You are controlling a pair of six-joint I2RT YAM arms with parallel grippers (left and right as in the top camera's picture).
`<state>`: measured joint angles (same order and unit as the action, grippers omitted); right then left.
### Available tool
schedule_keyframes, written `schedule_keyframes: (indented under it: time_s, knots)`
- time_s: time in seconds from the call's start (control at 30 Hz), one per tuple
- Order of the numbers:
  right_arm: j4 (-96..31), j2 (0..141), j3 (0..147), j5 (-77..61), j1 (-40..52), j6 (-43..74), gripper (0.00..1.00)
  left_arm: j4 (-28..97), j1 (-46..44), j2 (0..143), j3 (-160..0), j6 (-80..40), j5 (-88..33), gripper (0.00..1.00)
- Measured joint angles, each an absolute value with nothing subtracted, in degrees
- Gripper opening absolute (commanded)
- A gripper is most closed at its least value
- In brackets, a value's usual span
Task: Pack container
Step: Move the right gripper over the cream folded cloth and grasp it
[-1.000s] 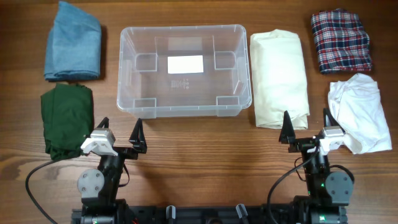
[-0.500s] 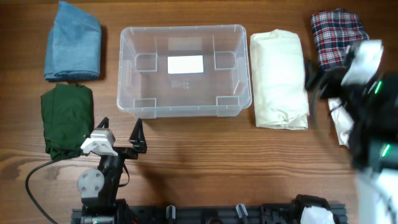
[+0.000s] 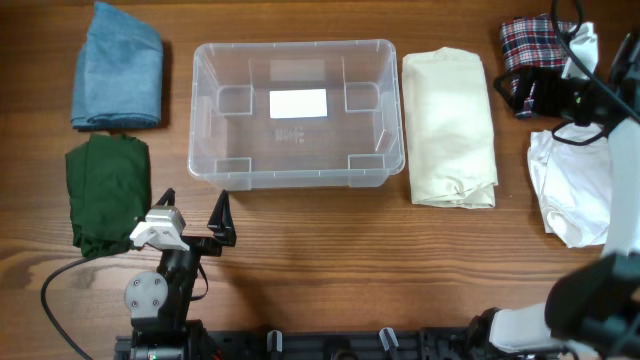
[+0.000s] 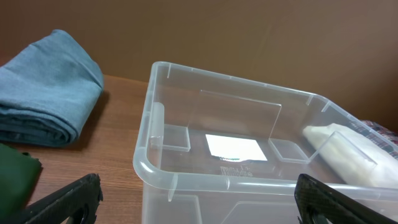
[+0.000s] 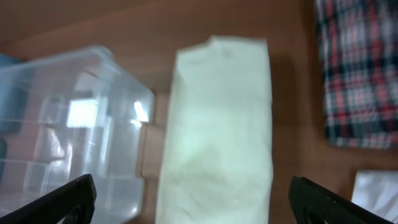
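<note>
The right arm has left its parked spot at the near edge of the desk and swung out over the far right side. A second ago it was beside the white cloth. Now the right claw hangs over the near edge of the plaid cloth, just beside the cream cloth. Its wrist view shows the fingers spread wide with nothing between them; the cream cloth lies straight below and the plaid one off to the side. The left claw has not stirred: fingers apart, empty, pointing at the tub

The tub stands where it did, in the middle of the desk's far half, and holds nothing; only its white label shows through the base. The blue cloth and green cloth lie untouched to its left

So packing has only just begun: a first reach is under way and no cloth is gripped yet. Cream or plaid looks the likely pick, but I cannot tell which
</note>
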<state>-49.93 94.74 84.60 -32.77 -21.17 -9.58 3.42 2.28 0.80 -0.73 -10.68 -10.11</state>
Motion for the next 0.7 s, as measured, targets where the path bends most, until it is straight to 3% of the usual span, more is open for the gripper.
schedule_keyframes:
  time_s: [0.43,0.7]
  knots:
    - [-51.4,115.4,84.4,-34.3,-24.4,-15.9,1.00,3.4,2.3,0.8,-0.7,-10.7,-10.1,1.00]
    - [-47.6,120.4,83.8,-36.1,-24.4,-17.6,1.00,3.4,2.3,0.8,-0.7,-10.7,-10.1,1.00]
